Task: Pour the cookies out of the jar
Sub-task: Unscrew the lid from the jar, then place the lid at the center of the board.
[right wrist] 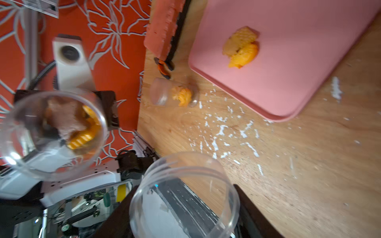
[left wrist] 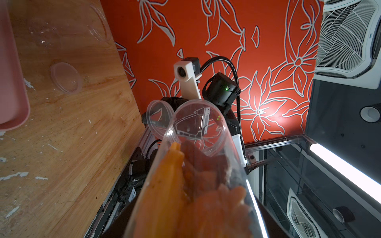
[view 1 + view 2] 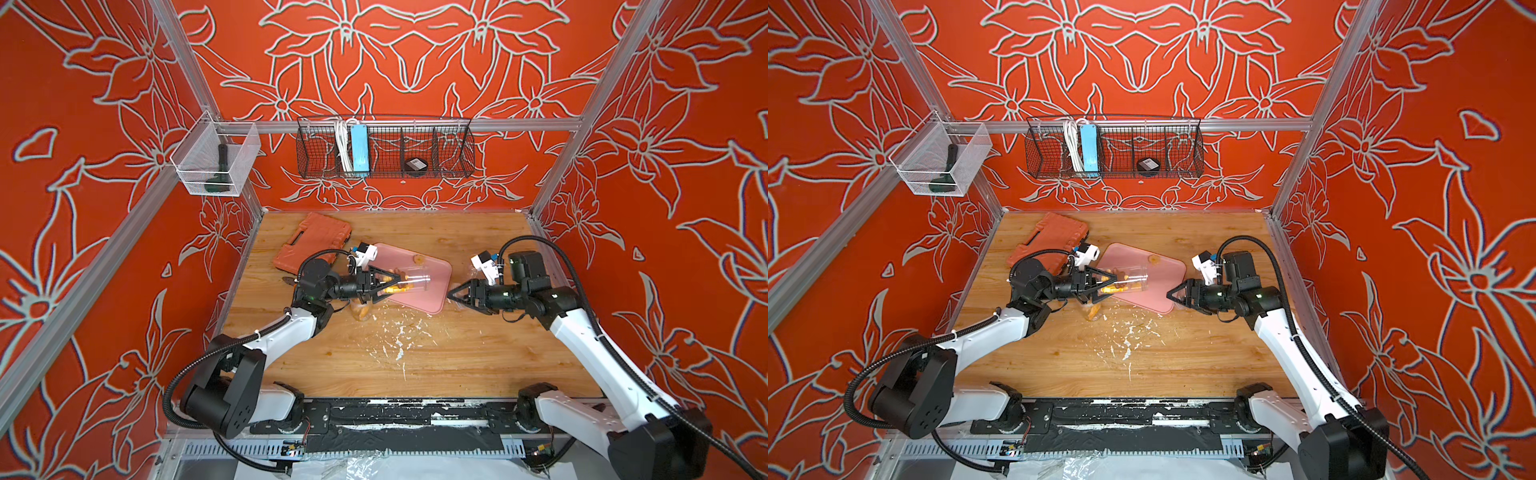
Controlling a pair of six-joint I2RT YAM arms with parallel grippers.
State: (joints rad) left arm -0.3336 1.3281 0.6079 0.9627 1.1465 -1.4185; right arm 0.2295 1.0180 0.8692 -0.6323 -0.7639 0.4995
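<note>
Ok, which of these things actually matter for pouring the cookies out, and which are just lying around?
In the job: left gripper holding the jar; cookies in it; right gripper holding the lid; pink tray.
Just lying about: orange case; pliers; white crumbs; wire basket; mesh bin; second jar on the table.

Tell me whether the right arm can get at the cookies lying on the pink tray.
Reach, probably yes: the cookies lie uncovered on the pink tray, near the right gripper, clear of the jar in the left gripper. Grasping, no: its jaws are shut on the clear lid.
</note>
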